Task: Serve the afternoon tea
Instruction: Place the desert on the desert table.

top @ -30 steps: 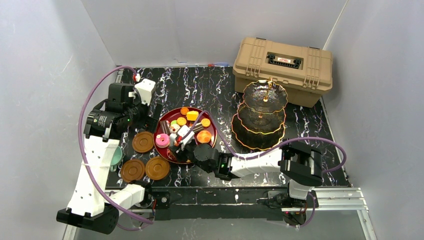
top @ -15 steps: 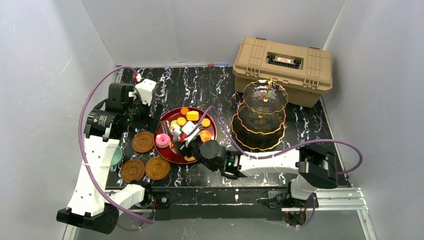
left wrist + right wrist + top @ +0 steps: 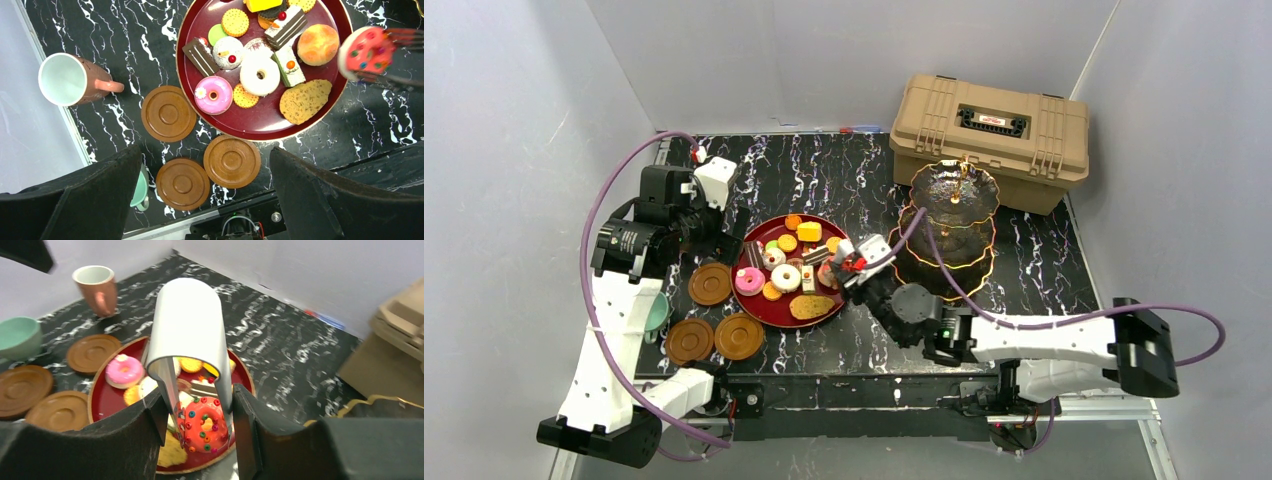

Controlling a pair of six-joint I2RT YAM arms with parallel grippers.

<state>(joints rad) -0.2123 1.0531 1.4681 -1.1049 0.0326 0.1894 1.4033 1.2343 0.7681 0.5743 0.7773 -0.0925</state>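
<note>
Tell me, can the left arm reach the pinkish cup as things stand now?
Probably yes: the pinkish cup stands upright, apart from the saucers, nothing over it, and the open left end effector hovers close by.

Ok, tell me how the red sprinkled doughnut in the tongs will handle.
Probably rigid: the red doughnut shows no dent between the metal tongs. Its glossy icing looks slippery, so it may slip out. Being round, it could roll if dropped.

Bright, even light, soft shadows; the red doughnut (image 3: 364, 50) looks blurred.
</note>
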